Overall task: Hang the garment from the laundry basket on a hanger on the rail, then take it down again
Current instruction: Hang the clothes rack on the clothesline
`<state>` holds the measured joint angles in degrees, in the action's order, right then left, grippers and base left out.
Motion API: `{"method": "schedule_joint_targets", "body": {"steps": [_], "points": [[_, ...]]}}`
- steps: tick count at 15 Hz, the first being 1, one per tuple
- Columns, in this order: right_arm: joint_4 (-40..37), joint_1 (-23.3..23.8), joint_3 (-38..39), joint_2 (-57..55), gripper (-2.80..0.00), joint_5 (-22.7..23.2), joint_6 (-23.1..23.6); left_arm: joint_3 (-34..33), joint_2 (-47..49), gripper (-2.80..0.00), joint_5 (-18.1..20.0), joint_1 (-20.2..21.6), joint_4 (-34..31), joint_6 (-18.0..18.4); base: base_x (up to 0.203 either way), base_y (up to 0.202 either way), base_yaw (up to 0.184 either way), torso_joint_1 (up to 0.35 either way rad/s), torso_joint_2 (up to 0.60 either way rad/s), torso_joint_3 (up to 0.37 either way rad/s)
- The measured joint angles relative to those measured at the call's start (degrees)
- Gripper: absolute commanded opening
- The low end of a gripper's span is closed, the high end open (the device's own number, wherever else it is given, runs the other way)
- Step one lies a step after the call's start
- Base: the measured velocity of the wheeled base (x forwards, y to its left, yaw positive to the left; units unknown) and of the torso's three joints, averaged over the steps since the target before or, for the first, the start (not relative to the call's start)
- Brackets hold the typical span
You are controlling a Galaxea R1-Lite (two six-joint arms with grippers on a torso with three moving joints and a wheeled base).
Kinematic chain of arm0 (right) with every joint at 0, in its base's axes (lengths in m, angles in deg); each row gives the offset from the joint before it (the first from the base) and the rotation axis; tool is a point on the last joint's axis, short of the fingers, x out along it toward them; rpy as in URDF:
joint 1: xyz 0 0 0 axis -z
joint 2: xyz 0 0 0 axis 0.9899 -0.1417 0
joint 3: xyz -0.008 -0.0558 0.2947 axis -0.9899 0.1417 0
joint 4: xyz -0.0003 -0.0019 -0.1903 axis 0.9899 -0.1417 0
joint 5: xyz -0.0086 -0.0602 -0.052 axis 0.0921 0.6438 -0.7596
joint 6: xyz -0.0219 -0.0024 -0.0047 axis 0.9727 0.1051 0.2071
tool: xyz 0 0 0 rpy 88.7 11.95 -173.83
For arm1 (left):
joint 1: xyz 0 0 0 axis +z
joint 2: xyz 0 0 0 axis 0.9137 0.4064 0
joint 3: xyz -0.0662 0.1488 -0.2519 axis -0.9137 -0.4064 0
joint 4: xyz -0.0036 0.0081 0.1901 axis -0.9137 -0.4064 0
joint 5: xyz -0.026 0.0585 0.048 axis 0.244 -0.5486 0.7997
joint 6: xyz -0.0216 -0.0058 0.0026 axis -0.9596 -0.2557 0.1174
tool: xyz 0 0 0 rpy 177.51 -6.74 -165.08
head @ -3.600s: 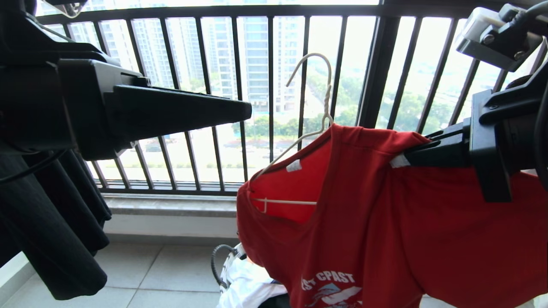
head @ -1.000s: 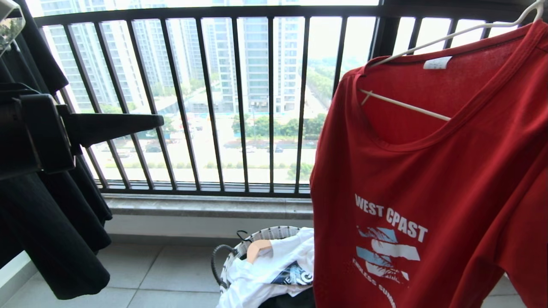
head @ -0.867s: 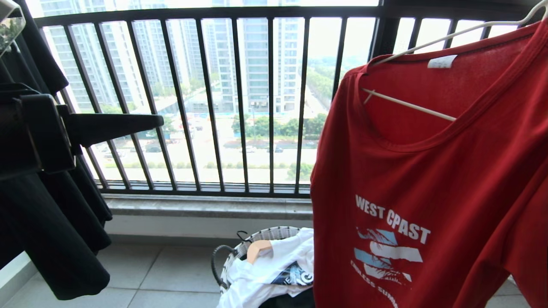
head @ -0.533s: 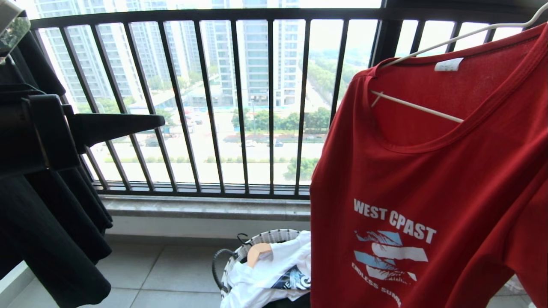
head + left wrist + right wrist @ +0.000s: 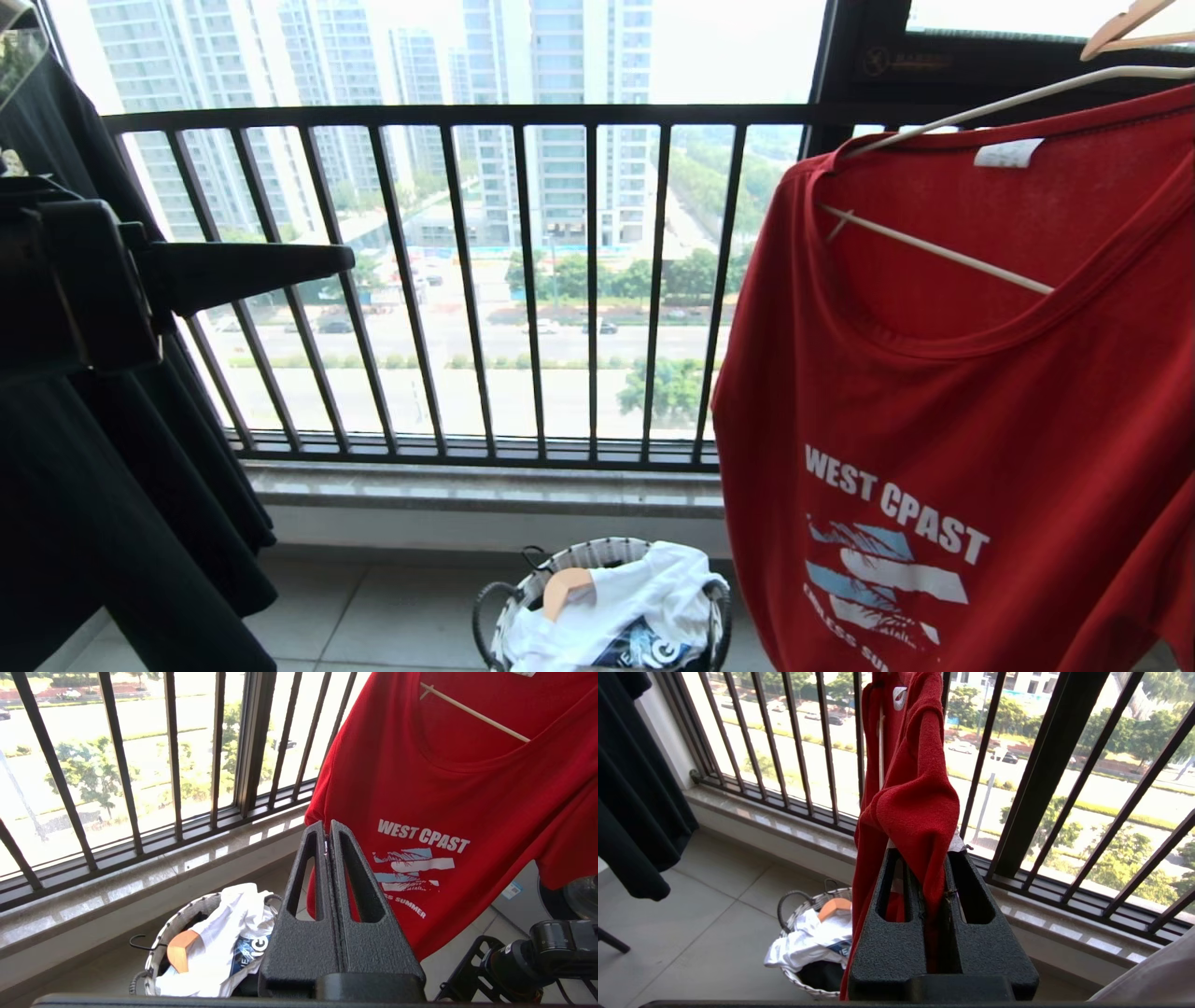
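Filling the right half of the head view, the garment (image 5: 952,373) is seen draped on the hanger (image 5: 934,247), whose pale wire crosses the neck opening at upper right. The right gripper (image 5: 930,858) is shown in its wrist view with both fingers pressed together on a bunched fold of the red cloth. At the left edge of the head view, the left gripper (image 5: 341,261) is held level before the railing (image 5: 523,280), its fingers closed flat against each other on nothing. The basket (image 5: 504,607) is found on the floor at bottom centre, with a white garment (image 5: 644,597) piled inside.
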<state>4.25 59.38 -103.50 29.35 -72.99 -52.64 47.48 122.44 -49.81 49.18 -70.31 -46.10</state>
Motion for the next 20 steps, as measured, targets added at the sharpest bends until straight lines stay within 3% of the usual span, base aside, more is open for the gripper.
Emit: {"method": "schedule_joint_targets", "body": {"steps": [20], "points": [[0.08, 0.00, 8.22, 7.38, -2.80, 1.01, 0.16, 0.02, -0.37, -2.80, -0.07, 0.05, 0.11, 0.00, 0.000, 0.000, 0.000, 0.226, -0.54, -0.310]]}}
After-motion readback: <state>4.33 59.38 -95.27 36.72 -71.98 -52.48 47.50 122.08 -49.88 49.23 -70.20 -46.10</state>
